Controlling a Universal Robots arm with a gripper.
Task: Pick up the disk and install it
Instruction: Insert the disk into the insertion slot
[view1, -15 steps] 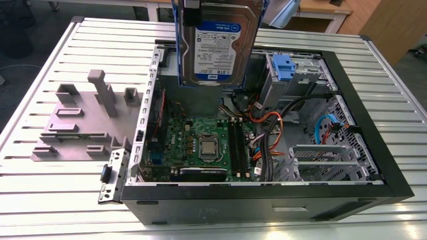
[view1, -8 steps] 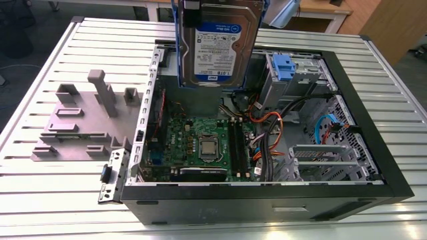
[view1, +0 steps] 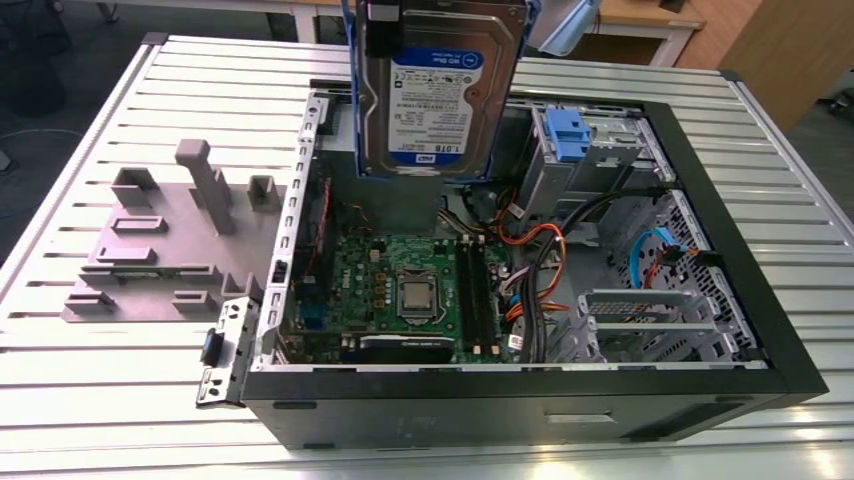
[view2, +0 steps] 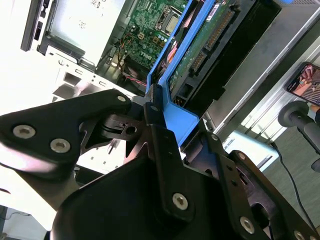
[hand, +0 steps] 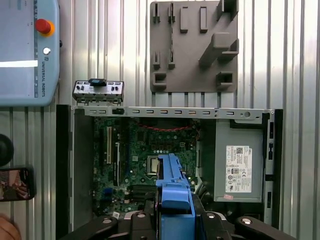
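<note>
The gripper (view2: 153, 102) was clamped on the blue caddy (view2: 176, 119) of the disk (view1: 437, 95), which hung upright above the open computer case (view1: 785, 340), its top cut off in the exterior view

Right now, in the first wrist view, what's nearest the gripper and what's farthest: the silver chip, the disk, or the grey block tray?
1. The disk: clamped in the gripper's shut jaws, touching it.
2. The silver chip: on the green board inside the case, just past the disk.
3. The grey block tray: outside the case on the slatted table, farthest.
</note>
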